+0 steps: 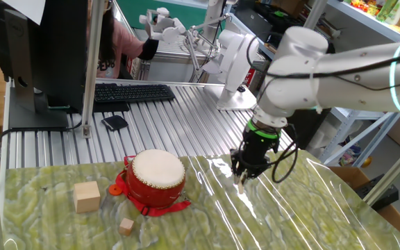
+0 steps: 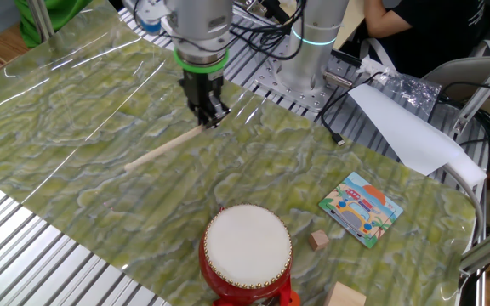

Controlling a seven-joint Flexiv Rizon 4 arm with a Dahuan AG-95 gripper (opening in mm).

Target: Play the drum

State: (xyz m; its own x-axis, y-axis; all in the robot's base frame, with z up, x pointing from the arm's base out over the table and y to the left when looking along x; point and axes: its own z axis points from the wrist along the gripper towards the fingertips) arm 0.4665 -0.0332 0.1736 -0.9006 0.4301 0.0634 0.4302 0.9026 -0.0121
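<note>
Drum on green marbled tabletop (keyboard behind)

a ridged silver aluminium tabletop carries a glossy green marbled mat. beyond the mat stand a black computer monitor and a black keyboard; metal shelving rises behind.

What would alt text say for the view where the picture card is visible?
A robot gripper holds one end of a thin wooden stick above a green marbled table. In the foreground stands a red toy drum with a white head, with a colourful picture card and small wooden cubes nearby.
</note>
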